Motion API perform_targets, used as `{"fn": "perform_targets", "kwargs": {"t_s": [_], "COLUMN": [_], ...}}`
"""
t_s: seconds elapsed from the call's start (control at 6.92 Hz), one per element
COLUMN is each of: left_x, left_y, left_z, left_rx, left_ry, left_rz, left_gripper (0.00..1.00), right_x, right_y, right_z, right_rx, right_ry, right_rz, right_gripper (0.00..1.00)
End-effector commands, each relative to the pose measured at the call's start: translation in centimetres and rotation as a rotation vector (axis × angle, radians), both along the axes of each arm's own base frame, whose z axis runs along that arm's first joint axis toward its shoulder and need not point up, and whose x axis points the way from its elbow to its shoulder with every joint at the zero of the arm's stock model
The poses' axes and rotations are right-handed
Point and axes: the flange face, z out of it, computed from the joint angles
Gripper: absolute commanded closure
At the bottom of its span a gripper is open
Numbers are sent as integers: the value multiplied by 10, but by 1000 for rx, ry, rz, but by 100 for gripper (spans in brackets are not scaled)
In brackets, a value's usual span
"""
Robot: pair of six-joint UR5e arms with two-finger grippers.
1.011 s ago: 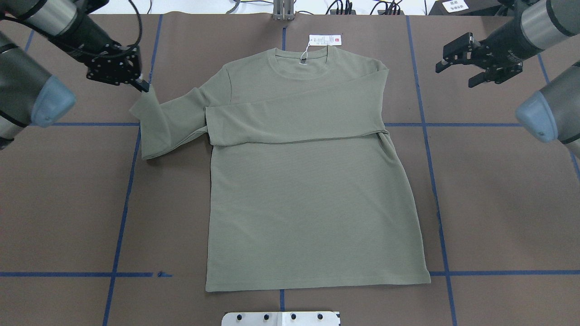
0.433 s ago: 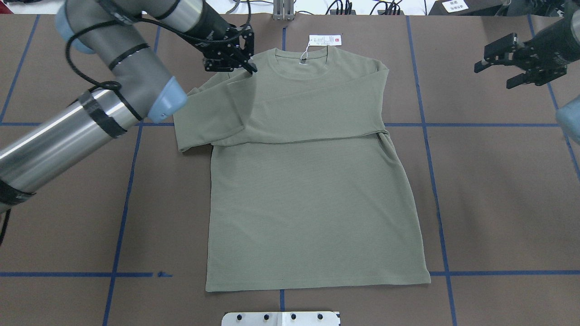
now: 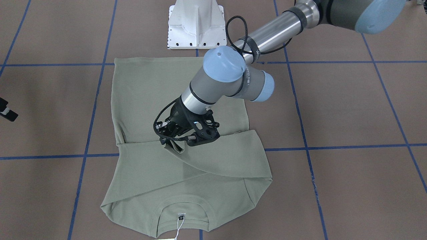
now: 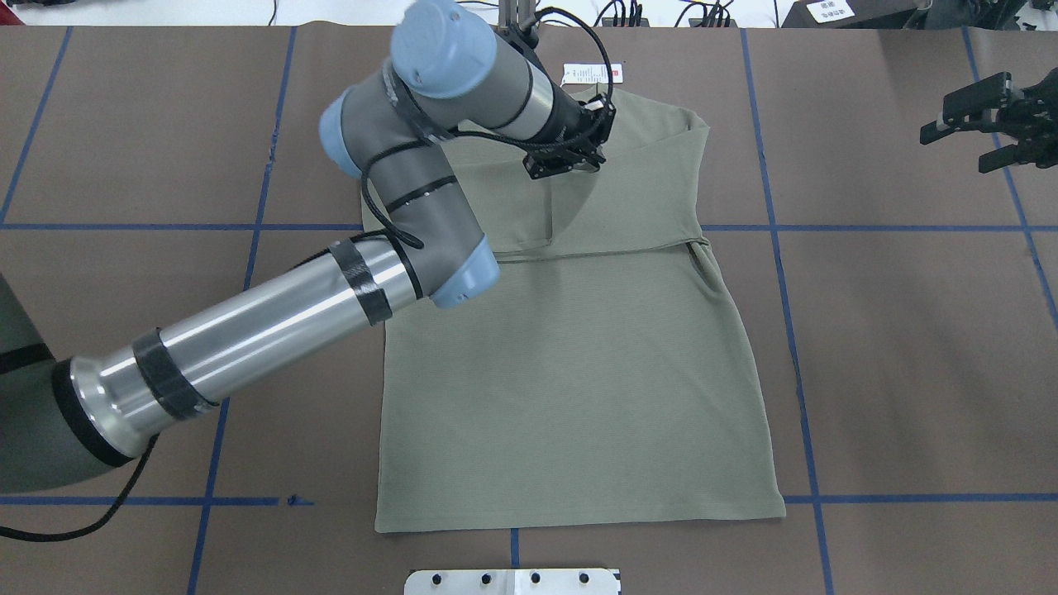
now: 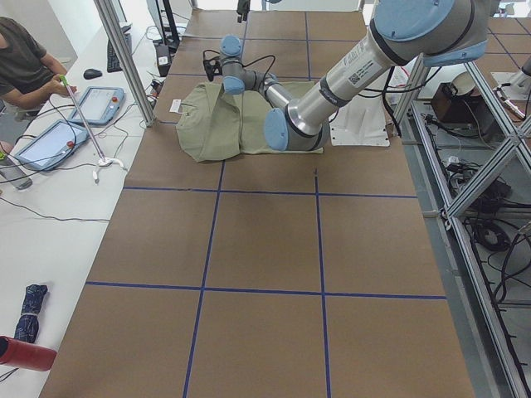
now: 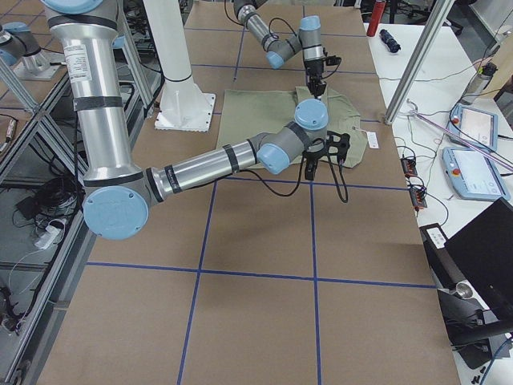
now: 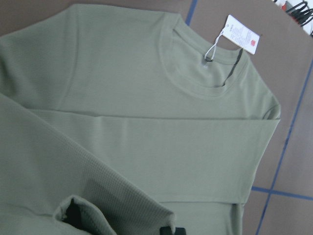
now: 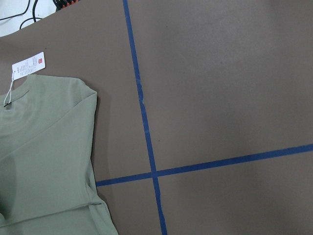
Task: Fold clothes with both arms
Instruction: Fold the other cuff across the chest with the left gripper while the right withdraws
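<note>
The sage-green shirt point(image 4: 579, 372) lies flat, neck at the far side, with its white hang tag point(image 4: 593, 73) beyond the collar. Its right sleeve point(image 4: 636, 211) lies folded across the chest. My left gripper point(image 4: 570, 159) is shut on the left sleeve's cuff point(image 3: 175, 146) and holds it just above the chest, with the sleeve draped under it. The cuff also shows in the left wrist view point(image 7: 117, 215). My right gripper point(image 4: 992, 136) is open and empty, off the shirt over bare table at the far right.
The table has a brown cover point(image 4: 909, 372) with blue tape lines point(image 4: 798, 372). The white pedestal base point(image 3: 196, 23) stands at the robot's edge. An operator point(image 5: 25, 62) and tablets point(image 5: 99, 104) are beyond the far edge.
My left gripper has carried the left sleeve from the table's left side rightwards over the chest. My right gripper has drawn away further right, still open.
</note>
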Motion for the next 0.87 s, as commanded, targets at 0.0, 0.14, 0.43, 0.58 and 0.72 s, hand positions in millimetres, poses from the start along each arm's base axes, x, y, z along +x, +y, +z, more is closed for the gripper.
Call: {"fn": "perform_targets", "kwargs": {"t_s": [0.0,0.14,0.43,0.58,0.72], "left_x": [55,67,81,76,65], "left_y": [20,26,19,19,17], "left_z": [1,-10,-8,-28,-36], "left_rx": [12,-1,12,19,18], "left_ry": [11,20,30,56,75], "left_rz": [-57,-74,-101,-109,-108], "left_gripper": [100,100,26,9,10], "right_x": [6,8,7,7,5], "right_y": [2,3,3,5,4], "right_z": [0,0,0,-3,-4], "right_rx": [0,1,0,5,2], "right_ry": [0,-1,-1,-3,3], "right_rz": [8,9,9,10,18], "right_gripper": [0,0,0,0,0]}}
